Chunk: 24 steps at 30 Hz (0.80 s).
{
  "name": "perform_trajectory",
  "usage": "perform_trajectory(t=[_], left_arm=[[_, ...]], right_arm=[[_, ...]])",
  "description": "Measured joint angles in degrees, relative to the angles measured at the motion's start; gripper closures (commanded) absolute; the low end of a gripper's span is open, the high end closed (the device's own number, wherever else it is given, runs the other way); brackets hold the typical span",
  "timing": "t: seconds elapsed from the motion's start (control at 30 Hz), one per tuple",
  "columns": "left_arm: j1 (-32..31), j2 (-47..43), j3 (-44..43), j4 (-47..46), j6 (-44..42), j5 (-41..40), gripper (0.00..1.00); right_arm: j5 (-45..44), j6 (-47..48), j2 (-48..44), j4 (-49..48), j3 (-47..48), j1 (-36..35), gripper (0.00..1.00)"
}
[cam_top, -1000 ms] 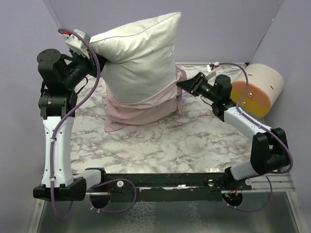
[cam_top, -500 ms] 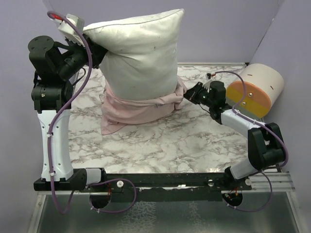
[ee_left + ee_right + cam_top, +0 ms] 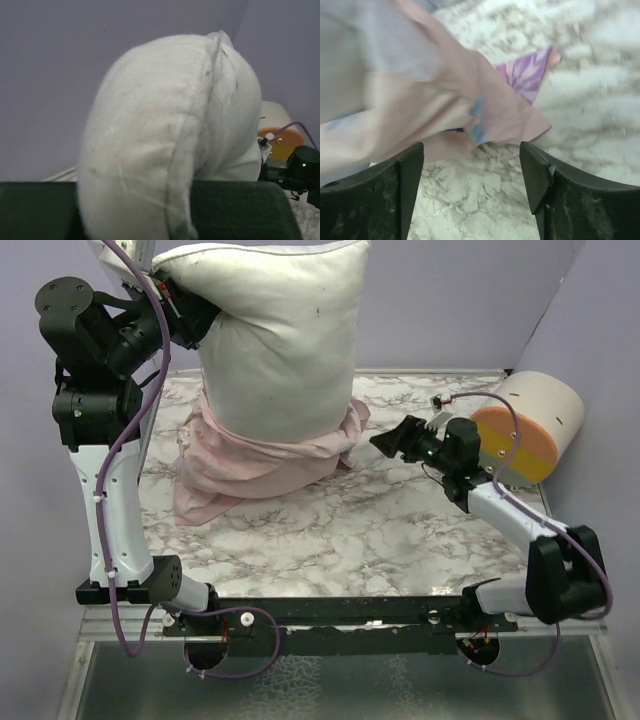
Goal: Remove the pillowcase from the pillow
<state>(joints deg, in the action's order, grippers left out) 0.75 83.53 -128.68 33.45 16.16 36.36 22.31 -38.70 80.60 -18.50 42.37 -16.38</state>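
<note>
At upper left of the frame, the left claw [image 3: 185,315] clamps the raised pillow [image 3: 285,350]. The pillowcase [image 3: 250,465] bunches around its base, mid-frame. The right claw [image 3: 385,443] is open, empty; unpinned, the pillowcase may lift too.
</note>
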Motion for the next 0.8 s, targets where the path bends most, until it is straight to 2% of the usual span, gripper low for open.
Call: perform_trajectory(t=[0.13,0.27,0.4,0.57,0.8], left_arm=[[0.0,0.1,-0.3,-0.9,0.0,0.0,1.00],[0.1,0.0,0.8,-1.4,-0.1,0.5,1.00],[0.3,-0.5,4.7,-2.0,0.1,2.9,1.00],[-0.6,-0.7,9.2,-1.7,1.1,7.8,1.00],[-8.6,-0.7,10.5,2.4,-3.2,11.7,1.00]], right_arm=[[2.6,5.8,-10.8,-0.2,3.6,0.1,0.02],[7.7,10.6,-14.4,-0.3,14.6,0.1,0.00],[11.4,16.2,-13.5,0.7,29.2,-2.0,0.00],[14.6,27.4,-8.1,5.7,47.8,-11.5,0.00],[19.1,38.9,0.8,15.2,61.8,-18.7,0.00]])
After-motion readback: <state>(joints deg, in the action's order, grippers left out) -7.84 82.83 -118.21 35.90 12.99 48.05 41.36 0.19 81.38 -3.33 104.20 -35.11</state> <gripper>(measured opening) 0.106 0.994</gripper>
